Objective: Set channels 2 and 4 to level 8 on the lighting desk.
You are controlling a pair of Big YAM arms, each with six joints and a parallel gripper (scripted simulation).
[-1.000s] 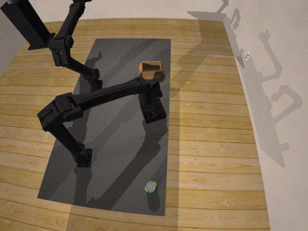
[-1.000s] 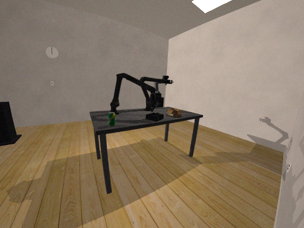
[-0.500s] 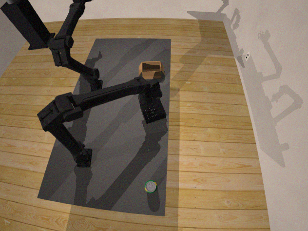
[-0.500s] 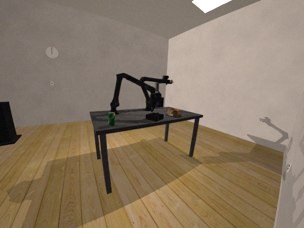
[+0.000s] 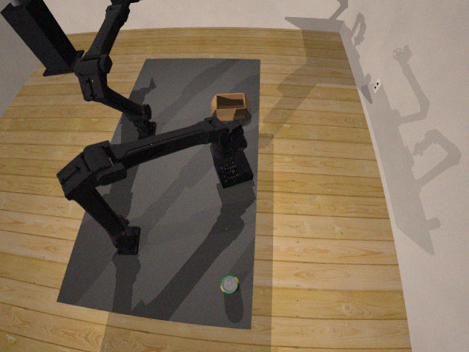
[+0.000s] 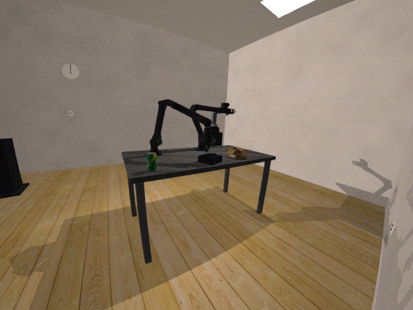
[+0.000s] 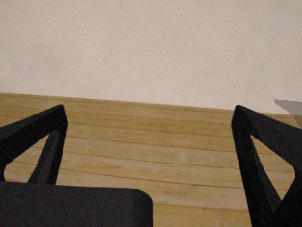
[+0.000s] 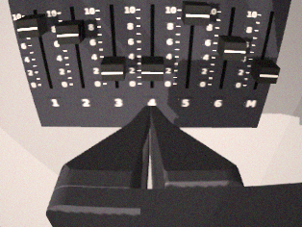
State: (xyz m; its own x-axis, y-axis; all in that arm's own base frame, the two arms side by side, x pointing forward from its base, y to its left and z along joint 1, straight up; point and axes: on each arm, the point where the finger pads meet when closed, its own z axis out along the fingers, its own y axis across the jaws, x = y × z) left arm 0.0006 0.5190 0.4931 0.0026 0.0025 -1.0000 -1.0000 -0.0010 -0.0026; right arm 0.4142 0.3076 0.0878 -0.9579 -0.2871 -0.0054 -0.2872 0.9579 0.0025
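1. Top: the black box-shaped lighting console (image 5: 240, 172) (image 6: 210, 159) (image 8: 96, 116) lies beneath the right tool (image 5: 237, 140) (image 6: 206, 150) (image 8: 150, 107), on the dark grey desk (image 5: 189, 280) (image 6: 173, 174) (image 8: 279, 154).
2. Exterior: plank floor (image 5: 321, 227) (image 6: 200, 250) (image 7: 154, 154) below.
3. Left wrist: left tool (image 6: 234, 110) (image 7: 149, 107) wide open, facing pale wall (image 5: 435, 94) (image 6: 316, 100) (image 7: 144, 48).
4. Right wrist: tool closed, empty; channel 2's black fader (image 8: 70, 32) seems near 8, channel 4's (image 8: 152, 67) near 2, likely remaining.

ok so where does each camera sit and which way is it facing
Top: high above the table, looking down; both arms show.
Exterior: out in the room, off the can's end of the table, facing it and the room corner; both arms show.
Left wrist: on the left arm, facing floor and wall; its open gripper shows.
Right wrist: on the right arm, facing the lighting desk; its shut gripper shows.
Top and exterior share the can.
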